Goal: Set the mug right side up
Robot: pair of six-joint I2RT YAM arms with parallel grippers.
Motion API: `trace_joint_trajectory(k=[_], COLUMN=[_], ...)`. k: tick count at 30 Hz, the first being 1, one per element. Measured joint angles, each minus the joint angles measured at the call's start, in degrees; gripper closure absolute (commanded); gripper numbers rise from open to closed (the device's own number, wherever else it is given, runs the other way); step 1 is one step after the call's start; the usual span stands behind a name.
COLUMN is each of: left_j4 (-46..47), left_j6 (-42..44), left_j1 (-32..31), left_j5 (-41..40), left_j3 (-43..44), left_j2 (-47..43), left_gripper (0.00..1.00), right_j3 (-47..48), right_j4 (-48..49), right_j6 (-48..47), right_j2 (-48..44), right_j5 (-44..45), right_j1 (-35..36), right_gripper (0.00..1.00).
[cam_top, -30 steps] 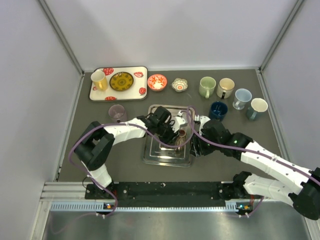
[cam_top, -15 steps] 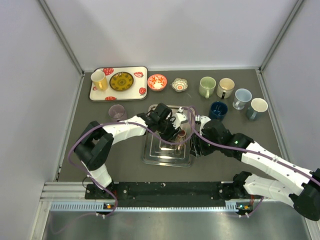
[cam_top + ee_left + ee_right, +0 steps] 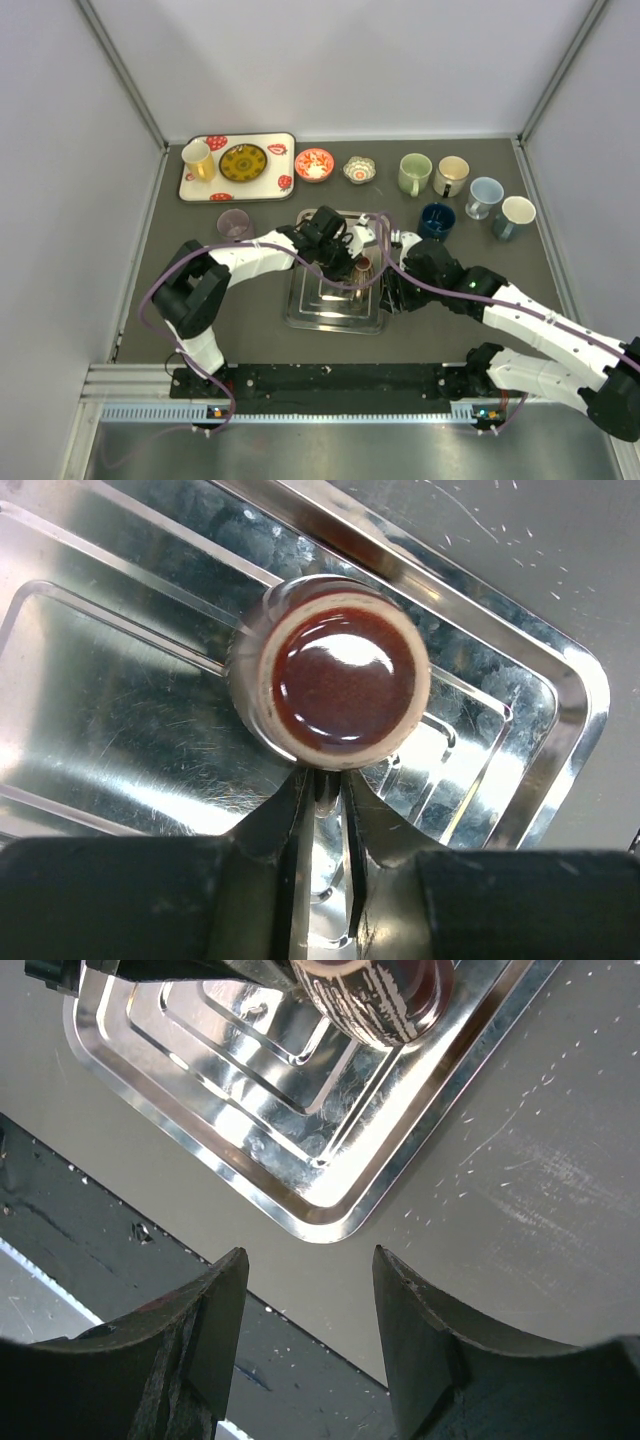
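Mug (image 3: 340, 675) sits on the tray (image 3: 560, 680). It's glossy glazed ceramic, so I'd guess stiff, slick, chippable and a bit heavy. Left gripper (image 3: 325, 785) jaws stand narrow around a thin bit at its near side, probably the handle, the best hold. Can't tell if they're actually pinching. Right gripper (image 3: 310, 1260) hangs open, empty.

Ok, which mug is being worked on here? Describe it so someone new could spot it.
Find the shiny metal tray in the middle of the table, between the two arms; the mug sits toward its right edge. Unlike the dark blue mug just behind, open side up on the table, this one is brown with pale streaks and shows a cream-ringed glossy disc on top.
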Motion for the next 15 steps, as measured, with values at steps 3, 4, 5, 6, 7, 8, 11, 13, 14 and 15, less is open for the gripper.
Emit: trace_joint_trajectory(k=[3, 4, 5, 6, 7, 8, 11, 13, 14, 15], left_j4=[0.02, 0.04, 0.11, 0.15, 0.17, 0.26, 1.31, 1.51, 1.51, 1.51], left_j6=[0.04, 0.04, 0.02, 0.02, -0.09, -0.07, -0.48, -1.4, -1.97, -2.75], left_j1=[0.0, 0.0, 0.0, 0.0, 0.0, 0.0, -0.07, -0.07, -0.07, -0.07], left_j5=[0.07, 0.11, 0.17, 0.22, 0.24, 0.24, 0.15, -0.22, -0.66, -1.11], left_j3=[0.0, 0.0, 0.0, 0.0, 0.0, -0.02, -0.76, -1.36, -1.75, -2.19], left_j2=[0.0, 0.0, 0.0, 0.0, 0.0, 0.0, -0.35, -0.96, -1.38, -1.88], left_gripper=[0.94, 0.95, 1.0, 1.0, 1.0, 1.0, 1.0, 1.0, 1.0, 1.0], right_j3=[0.0, 0.0, 0.0, 0.0, 0.0, 0.0, 0.0, 0.0, 0.0, 0.0], right_j4=[0.0, 0.0, 0.0, -0.02, -0.02, -0.07, -0.52, -1.03, -1.14, -1.27], right_j6=[0.17, 0.33, 0.42, 0.48, 0.55, 0.57, 0.9, 1.03, 1.09, 1.29], right_j2=[-0.02, -0.02, -0.09, -0.26, -0.5, -0.85, -2.14, -3.1, -3.74, -4.35], right_j5=[-0.22, -0.31, -0.42, -0.48, -0.57, -0.66, -0.85, -0.83, -0.83, -0.81], right_j1=[0.0, 0.0, 0.0, 0.0, 0.0, 0.0, 0.0, 0.0, 0.0, 0.0], right_gripper=[0.46, 0.46, 0.46, 0.46, 0.46, 0.46, 0.46, 0.46, 0.46, 0.46])
